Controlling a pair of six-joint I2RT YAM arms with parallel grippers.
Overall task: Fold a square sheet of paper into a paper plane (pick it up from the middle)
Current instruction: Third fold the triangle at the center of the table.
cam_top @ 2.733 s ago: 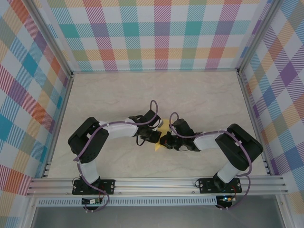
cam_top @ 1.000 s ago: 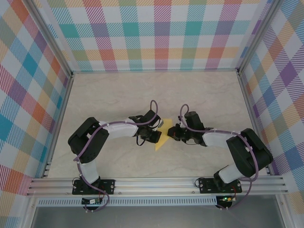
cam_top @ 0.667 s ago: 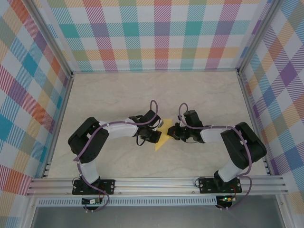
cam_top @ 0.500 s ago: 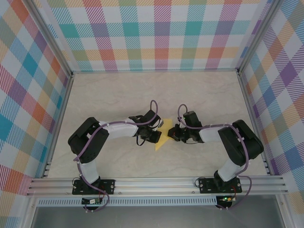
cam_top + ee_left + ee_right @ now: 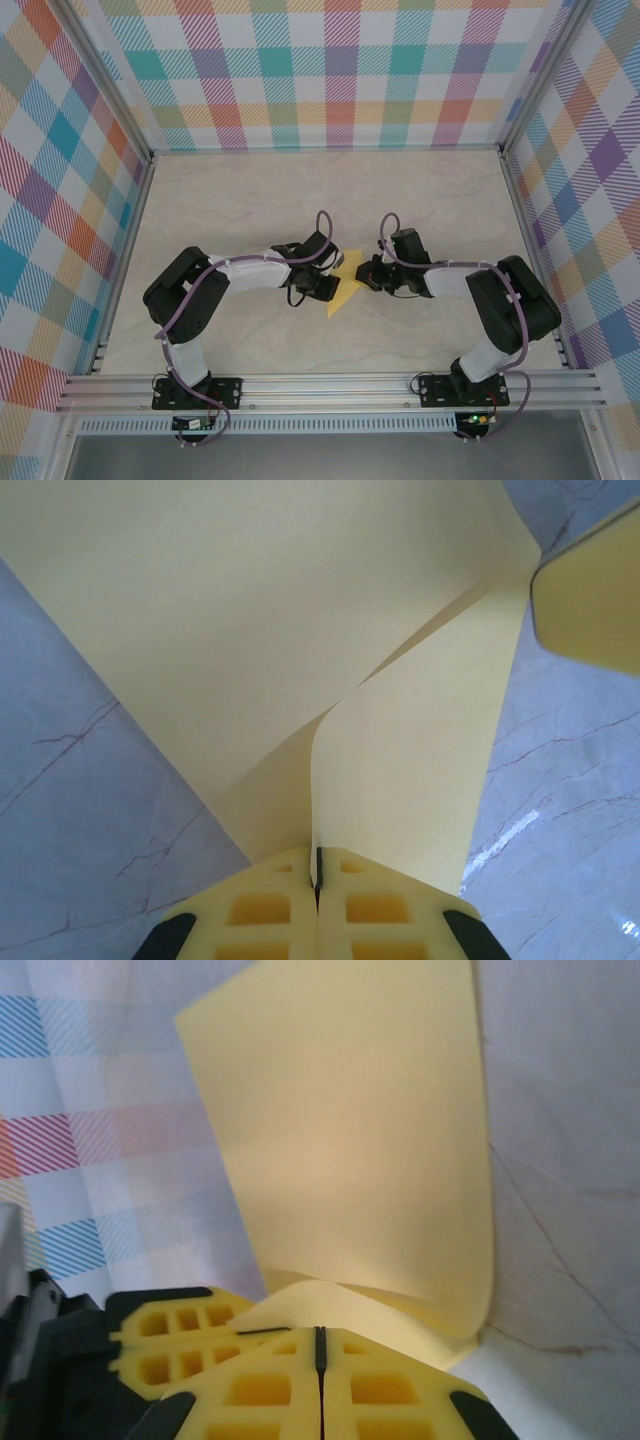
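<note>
Square sheet of paper [image 5: 343, 293]: mid-fold, left gripper [image 5: 325, 288] and right gripper [image 5: 368, 277] clamped on opposite edges; we judge creasing next.

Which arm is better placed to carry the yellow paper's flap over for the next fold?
Probably right: the right claw is shut on the yellow paper's curled free edge, while the left claw pinches its crease as an anchor.

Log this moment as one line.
left gripper: shut on yellow paper | right gripper: shut on same paper | paper: folded over, held between arms
</note>
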